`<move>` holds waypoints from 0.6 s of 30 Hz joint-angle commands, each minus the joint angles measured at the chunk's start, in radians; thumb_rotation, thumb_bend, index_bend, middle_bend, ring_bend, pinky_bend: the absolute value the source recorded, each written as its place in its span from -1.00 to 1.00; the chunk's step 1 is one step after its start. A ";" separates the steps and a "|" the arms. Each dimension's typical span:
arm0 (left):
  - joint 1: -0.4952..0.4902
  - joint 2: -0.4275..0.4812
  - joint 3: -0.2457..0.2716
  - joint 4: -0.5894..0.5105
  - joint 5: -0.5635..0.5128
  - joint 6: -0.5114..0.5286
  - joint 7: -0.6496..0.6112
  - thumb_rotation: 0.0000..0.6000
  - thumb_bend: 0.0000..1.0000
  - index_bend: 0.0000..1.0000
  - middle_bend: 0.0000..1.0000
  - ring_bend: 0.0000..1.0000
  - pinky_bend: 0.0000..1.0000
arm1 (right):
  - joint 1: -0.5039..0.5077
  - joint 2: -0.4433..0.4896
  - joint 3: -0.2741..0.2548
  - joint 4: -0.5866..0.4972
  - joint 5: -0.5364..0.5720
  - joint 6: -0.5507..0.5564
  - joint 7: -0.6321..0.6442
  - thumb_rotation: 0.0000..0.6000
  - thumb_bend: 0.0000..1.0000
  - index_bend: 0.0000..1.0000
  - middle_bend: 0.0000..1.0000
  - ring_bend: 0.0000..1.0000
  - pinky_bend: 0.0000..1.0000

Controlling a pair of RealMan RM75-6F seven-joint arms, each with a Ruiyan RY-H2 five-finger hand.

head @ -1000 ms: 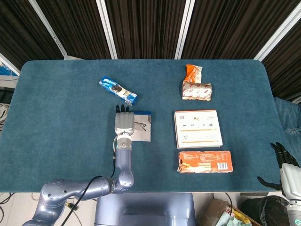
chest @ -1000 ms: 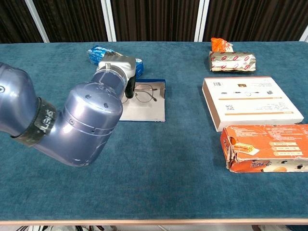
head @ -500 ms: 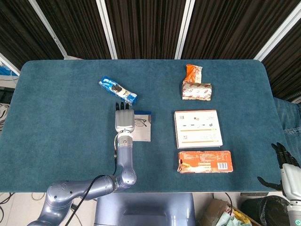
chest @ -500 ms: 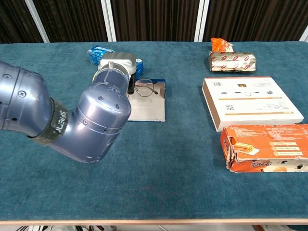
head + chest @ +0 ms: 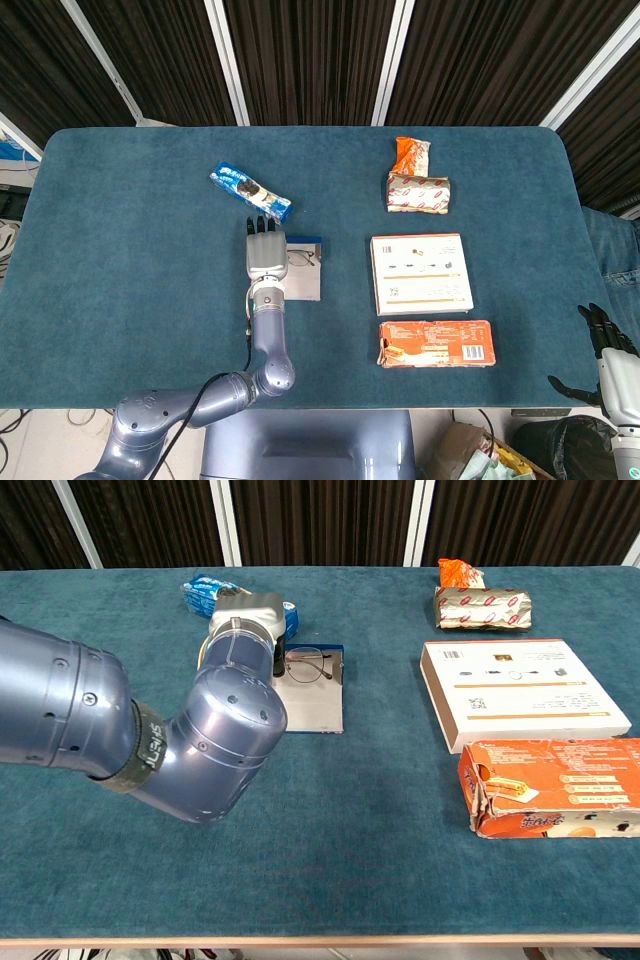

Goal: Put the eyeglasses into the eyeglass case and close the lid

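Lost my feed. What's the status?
Left hand over the case, beside the glasses. Right hand idle, off-table. Lid open.

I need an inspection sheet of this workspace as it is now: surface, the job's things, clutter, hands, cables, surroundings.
Surface: table with blue cloth.
Job's things: eyeglasses lie on the open eyeglass case, lid not closed.
Clutter: blue cookie packet; orange snack bag; silver-red packet; white box; orange box.
Hands: left hand at the left end of the eyeglasses, grasp cannot be told; right hand off the table edge, fingers apart, holding nothing.
Cables: black cable along the left forearm.
Surroundings: dark slatted wall behind.
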 commanded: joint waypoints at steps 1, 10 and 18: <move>-0.007 -0.014 -0.015 0.024 0.006 -0.014 -0.016 1.00 -0.05 0.22 -0.71 -1.00 -1.00 | 0.000 0.001 0.000 -0.001 0.002 0.000 0.001 1.00 -0.59 -0.85 -0.93 -0.75 -0.68; -0.019 -0.032 -0.043 0.074 0.007 -0.044 -0.030 1.00 -0.07 0.20 -0.71 -1.00 -1.00 | 0.000 0.002 -0.001 -0.003 0.003 -0.004 0.001 1.00 -0.59 -0.85 -0.93 -0.75 -0.68; -0.025 -0.032 -0.040 0.075 0.008 -0.047 -0.049 1.00 -0.08 0.11 -0.71 -1.00 -1.00 | -0.001 0.002 0.000 -0.003 0.003 -0.003 0.002 1.00 -0.59 -0.85 -0.93 -0.75 -0.68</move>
